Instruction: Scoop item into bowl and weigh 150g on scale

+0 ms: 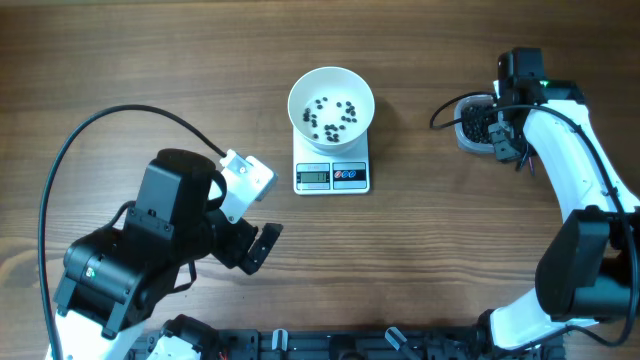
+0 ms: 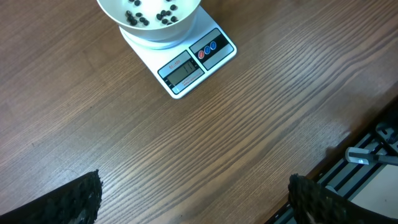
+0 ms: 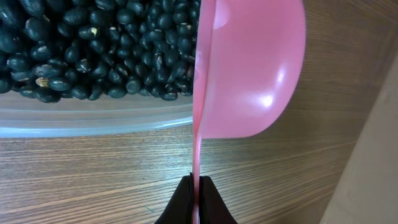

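The right fingers (image 3: 180, 208) are pressed together on the thin handle of a pink scoop (image 3: 252, 68), pinching it edge-on so that the handle shows only as a narrow pink line between them. The scoop is turned on its side: its rounded back bulges away to one side and its rim faces the black beans (image 3: 93, 50). Whether any beans lie inside the scoop cannot be told. The beans form a dark, glossy heap that fills a clear plastic tub (image 3: 93, 121), and the scoop's rim stands at the edge of that heap, over the tub's wall. The tub rests on the wooden counter (image 3: 93, 180).

The left fingers (image 2: 74, 199) are spread wide with nothing between them, only bare wood beneath. They hang above the near part of the counter, well apart from everything else.

Seen from overhead, the white bowl (image 1: 330, 78) sits on the white scale (image 1: 331, 187) at the middle of the counter, covering most of its platform. A thin scatter of beans lies on the bowl's bottom. The scale's grey display (image 1: 313, 176) and round buttons (image 1: 349, 175) show in front of the bowl; its reading is too small to make out. The tub is well to the right of the scale, partly hidden under the right arm's wrist.
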Action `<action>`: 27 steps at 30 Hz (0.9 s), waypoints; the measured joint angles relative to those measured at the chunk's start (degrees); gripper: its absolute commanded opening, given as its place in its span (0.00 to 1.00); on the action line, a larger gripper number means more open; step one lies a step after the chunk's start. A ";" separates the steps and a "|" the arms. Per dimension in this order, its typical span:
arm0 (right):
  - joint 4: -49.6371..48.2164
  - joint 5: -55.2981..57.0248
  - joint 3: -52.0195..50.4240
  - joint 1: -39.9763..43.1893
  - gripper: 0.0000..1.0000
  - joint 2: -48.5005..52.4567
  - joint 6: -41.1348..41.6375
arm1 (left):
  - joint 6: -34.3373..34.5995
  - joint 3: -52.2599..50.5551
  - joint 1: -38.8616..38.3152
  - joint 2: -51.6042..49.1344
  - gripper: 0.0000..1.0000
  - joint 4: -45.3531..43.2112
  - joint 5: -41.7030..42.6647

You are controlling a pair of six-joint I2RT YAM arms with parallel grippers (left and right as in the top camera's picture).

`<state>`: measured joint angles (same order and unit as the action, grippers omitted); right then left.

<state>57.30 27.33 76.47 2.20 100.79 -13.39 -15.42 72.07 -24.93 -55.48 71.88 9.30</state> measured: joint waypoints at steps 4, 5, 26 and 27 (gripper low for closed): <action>-0.31 0.39 0.00 -0.07 0.04 0.00 0.00 | 0.00 0.00 0.00 0.00 1.00 0.00 -0.02; -0.35 0.42 0.00 -0.04 0.04 0.00 -0.02 | 0.00 0.00 0.00 0.00 1.00 0.00 0.00; 1.75 -10.43 0.00 -0.04 0.05 0.00 -0.92 | 0.00 0.00 0.00 0.00 1.00 0.00 -0.02; 1.53 -10.67 0.00 -0.04 0.05 0.00 -0.92 | 0.00 0.00 0.00 0.00 1.00 0.00 -0.02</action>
<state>58.83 16.67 76.47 2.15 100.79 -14.31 -15.42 72.07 -24.93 -55.48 71.88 9.28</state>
